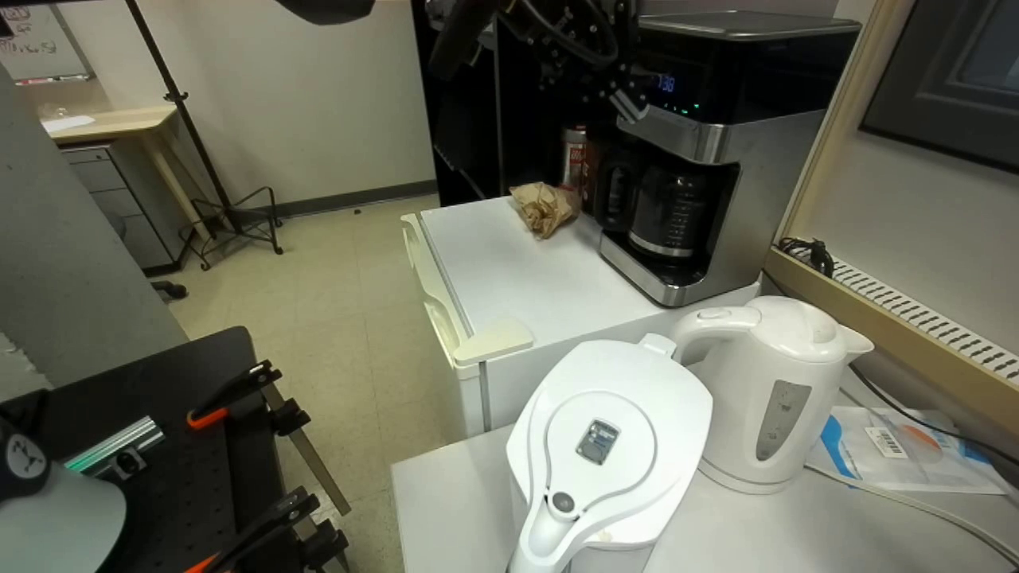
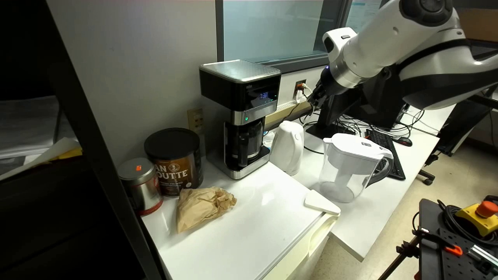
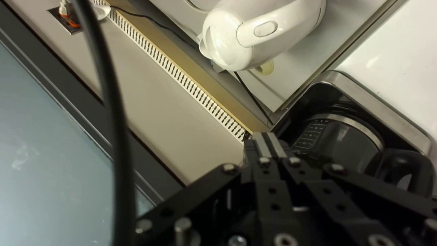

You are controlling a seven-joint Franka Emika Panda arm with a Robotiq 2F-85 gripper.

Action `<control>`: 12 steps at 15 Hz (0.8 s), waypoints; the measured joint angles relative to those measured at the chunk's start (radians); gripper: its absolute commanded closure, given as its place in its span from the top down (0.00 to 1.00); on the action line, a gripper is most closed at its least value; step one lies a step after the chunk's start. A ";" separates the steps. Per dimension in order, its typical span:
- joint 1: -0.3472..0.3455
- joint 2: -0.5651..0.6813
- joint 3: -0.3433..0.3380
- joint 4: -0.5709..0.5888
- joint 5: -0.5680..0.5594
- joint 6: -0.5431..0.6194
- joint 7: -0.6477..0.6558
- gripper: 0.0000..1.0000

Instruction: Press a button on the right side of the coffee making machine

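Note:
The coffee making machine (image 1: 784,175) is a boxy black and silver unit on a white surface. It also shows in an exterior view (image 2: 221,91), with a lit blue display (image 2: 263,95) and a green-lit button (image 2: 246,118). In the wrist view its base (image 3: 385,111) and dark glass carafe (image 3: 344,143) show; its control panel does not. My gripper (image 1: 629,106) overlaps part of the carafe in that view. In an exterior view the gripper (image 2: 316,100) hangs to the machine's right, apart from it. In the wrist view the fingertips (image 3: 269,145) are together with nothing between them.
A white kettle (image 2: 286,149) stands beside the machine, with a white filter pitcher (image 1: 613,454) near it. A paper bag (image 2: 202,206), a coffee can (image 2: 175,167) and a tin (image 2: 142,182) stand on the other side. A wall ledge (image 3: 191,75) runs behind.

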 measured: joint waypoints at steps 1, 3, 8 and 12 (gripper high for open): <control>0.000 0.023 0.000 0.018 -0.014 0.007 0.017 0.02; 0.000 0.069 0.000 0.054 -0.036 0.020 0.047 0.02; 0.001 0.167 0.000 0.145 -0.094 0.036 0.105 0.02; 0.001 0.234 0.000 0.217 -0.132 0.052 0.152 0.02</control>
